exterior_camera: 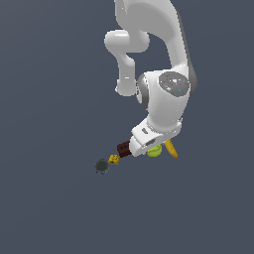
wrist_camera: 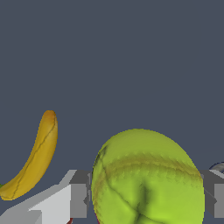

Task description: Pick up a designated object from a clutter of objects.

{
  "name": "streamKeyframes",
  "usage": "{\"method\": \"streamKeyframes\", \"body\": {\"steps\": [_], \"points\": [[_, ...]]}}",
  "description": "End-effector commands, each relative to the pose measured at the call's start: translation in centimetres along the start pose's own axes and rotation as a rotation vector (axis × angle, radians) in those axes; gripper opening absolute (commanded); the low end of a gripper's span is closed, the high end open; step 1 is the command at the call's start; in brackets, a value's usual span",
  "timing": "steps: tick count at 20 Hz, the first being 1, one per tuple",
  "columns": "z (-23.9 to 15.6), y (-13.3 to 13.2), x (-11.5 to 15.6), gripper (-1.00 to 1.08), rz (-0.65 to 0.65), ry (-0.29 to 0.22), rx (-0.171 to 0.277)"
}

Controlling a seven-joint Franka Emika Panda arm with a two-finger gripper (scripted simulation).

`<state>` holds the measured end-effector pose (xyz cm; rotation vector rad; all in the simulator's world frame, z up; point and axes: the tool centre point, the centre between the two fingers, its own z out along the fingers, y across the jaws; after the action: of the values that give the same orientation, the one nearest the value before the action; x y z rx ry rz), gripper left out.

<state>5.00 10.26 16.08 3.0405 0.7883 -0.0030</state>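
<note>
Between the gripper's (wrist_camera: 144,197) spread fingers (wrist_camera: 78,199) sits the tennis ball (wrist_camera: 146,179), gripped on both sides; banana (wrist_camera: 35,157) lies beside. Lifting remains.

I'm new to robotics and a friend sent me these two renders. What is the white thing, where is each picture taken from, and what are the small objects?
The white shape is a simulated robot arm. One picture comes from a camera off the arm that sees the whole scene; the other comes from a camera on the arm's wrist, looking down past its fingers.

On the dark grey floor lies a small cluster: a yellow-green tennis ball, a yellow banana, a dark brown brick, a tiny yellow piece and a dark grey round object.

In the wrist view the ball sits between the two fingers of the gripper, one on each side. They are gripping it, but I cannot tell whether it has left the floor.
</note>
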Motion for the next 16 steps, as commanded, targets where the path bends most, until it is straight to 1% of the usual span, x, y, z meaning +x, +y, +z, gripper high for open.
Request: {"method": "streamKeyframes", "body": {"steps": [1,16], "points": [[-2.7,1.5,-1.2,-1.0,0.0,0.002,0.0],[-18.1,10.7,-8.3,-1.0,-0.001,0.004,0.003]]}}
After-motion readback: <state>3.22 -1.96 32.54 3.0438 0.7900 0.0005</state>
